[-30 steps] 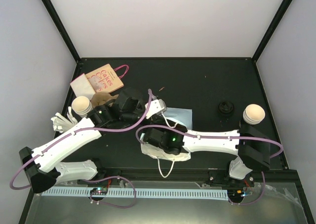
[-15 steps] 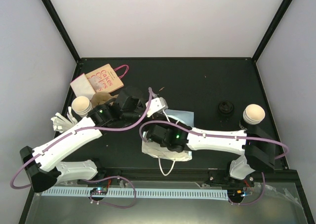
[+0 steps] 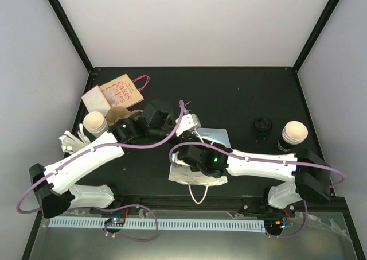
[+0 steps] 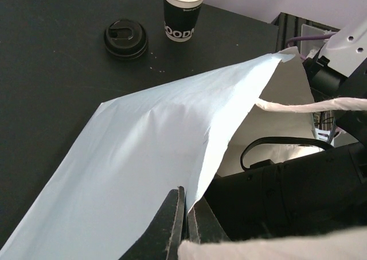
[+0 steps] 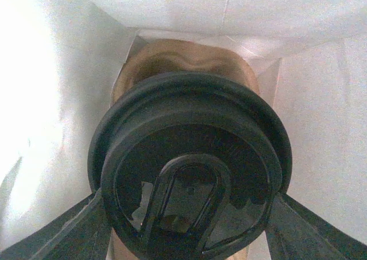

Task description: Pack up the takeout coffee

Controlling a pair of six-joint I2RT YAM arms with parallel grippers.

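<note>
1. State: the left fingers [image 4: 170, 222] are pinched tight on the mouth edge of the paper bag [image 4: 143, 151], holding it open. The right fingers [image 5: 77, 234] stand wide, one on each side of the lidded cup [image 5: 189, 174], gripping it below the lid rim.
2. Location: the cup is between the right fingers, deep inside the bag. A tan carrier [image 5: 183, 56] lies beyond the fingertips. Whether the cup is seated in it cannot be told.
3. Risk: if the cup is released before it seats, it would likely tip and spill against the bag wall.
4. Risk: the pinch holds only thin paper. A slip or tear would collapse the mouth onto the right arm.
5. Risk: withdrawing the right fingers could snag the bag and drag it.
6. Views: only the right wrist view shows the cup and carrier. Only the left wrist view shows the pinch, with a loose lid [image 4: 125, 39] and a second cup [image 4: 182, 19] on the surface [image 4: 51, 70], well beyond those fingers.
</note>
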